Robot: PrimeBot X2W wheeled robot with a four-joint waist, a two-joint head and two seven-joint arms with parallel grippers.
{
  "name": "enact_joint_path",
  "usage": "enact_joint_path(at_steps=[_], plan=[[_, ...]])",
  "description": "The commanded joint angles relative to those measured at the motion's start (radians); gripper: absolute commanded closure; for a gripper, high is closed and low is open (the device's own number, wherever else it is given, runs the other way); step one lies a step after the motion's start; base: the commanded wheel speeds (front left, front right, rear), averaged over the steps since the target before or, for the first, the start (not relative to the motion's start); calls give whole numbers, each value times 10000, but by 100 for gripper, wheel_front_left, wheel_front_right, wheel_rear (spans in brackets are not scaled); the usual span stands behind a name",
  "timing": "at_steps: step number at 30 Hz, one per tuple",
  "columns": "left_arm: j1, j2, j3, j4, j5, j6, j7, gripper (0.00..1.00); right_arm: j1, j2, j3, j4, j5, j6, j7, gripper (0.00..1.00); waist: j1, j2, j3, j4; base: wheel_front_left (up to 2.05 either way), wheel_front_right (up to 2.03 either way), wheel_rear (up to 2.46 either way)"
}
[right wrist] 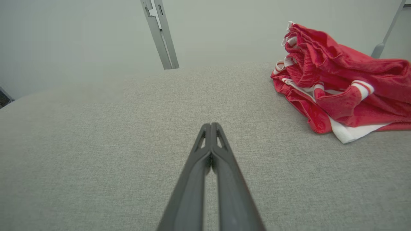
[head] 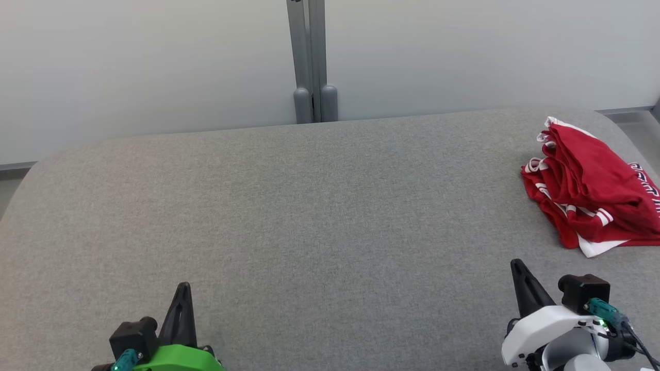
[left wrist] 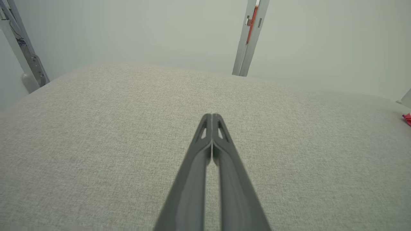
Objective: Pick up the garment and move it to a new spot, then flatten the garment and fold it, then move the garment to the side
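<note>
A red garment [head: 593,190] with white stripes and white trim lies folded in a layered stack at the far right of the grey fabric surface [head: 309,216]. In the right wrist view the garment [right wrist: 343,80] sits ahead and to the right. My right gripper [head: 515,265] hangs near the front right edge, shut and empty, a short way in front of the garment; its tips [right wrist: 211,125] meet. My left gripper [head: 183,286] rests at the front left, shut with nothing in it, fingertips [left wrist: 212,116] pressed together. A sliver of red garment [left wrist: 407,118] peeks in at the left wrist view's right edge.
A grey metal post [head: 309,62] stands behind the surface against the pale wall. Another frame leg [left wrist: 27,61] stands at the back left. The surface has rounded corners and drops off at the right behind the garment.
</note>
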Motion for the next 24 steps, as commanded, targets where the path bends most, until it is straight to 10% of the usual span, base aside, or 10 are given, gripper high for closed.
enact_joint_path(at_steps=[1, 24], plan=[[-198, 14, 102, -154, -434, -49, 92, 100, -227, -44, -82, -150, 422, 0, 73, 100, 0, 0, 6, 0, 0, 0, 0], [-457, 32, 619, -500, -4254, -345, 1109, 100, -364, -10, -269, -443, 4528, -4, 708, 100, 0, 0, 118, -7, 0, 0, 0]])
